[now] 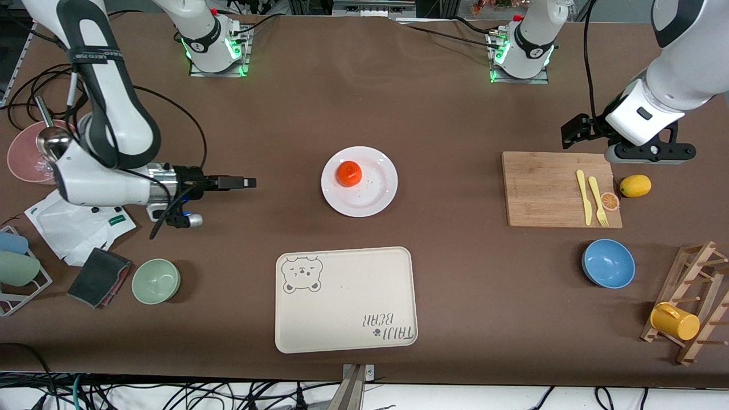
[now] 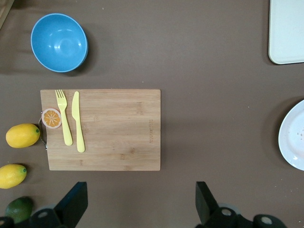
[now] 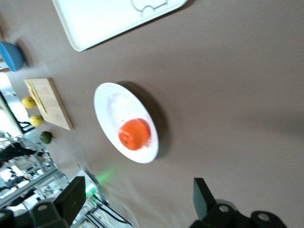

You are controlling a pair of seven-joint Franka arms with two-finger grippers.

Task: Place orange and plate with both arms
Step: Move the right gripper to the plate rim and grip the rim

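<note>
Front view: orange (image 1: pixel 348 173) sitting on plate (image 1: pixel 359 181) at mid-table, off-centre toward the right arm's end. Bear tray (image 1: pixel 345 299) nearer the camera than the plate, bare. Right gripper (image 1: pixel 236 183) well above the table, tilted down and aimed at the plate, well apart from it, nothing held. Left gripper (image 1: pixel 576 131) hanging over the bare table just beside the cutting board (image 1: pixel 558 189), also carrying nothing. Lemon (image 1: pixel 635 185) just beside the board; knife, fork and a thin orange slice lying on it.

Left wrist view: fingers (image 2: pixel 71 205) spread wide, bare table between them. Board straight ahead, plate rim (image 2: pixel 294 137) only at the picture's edge, orange not shown.

Right wrist view: fingers (image 3: pixel 71 197) spread wide, empty. Plate (image 3: pixel 124 121) and orange (image 3: pixel 134 133) ahead, tray (image 3: pixel 114 19) past them.

Risks, as judgement: a glossy, shallow rim gives little to pinch, so likely slipping or tilting once lifted. Any tilt, and the round fruit rolls off. A low sideways approach could shove the plate instead of gripping it. Both arms converging on one small spot could clash. Lemon or slice mistaken for the target if the left arm goes by colour alone.
</note>
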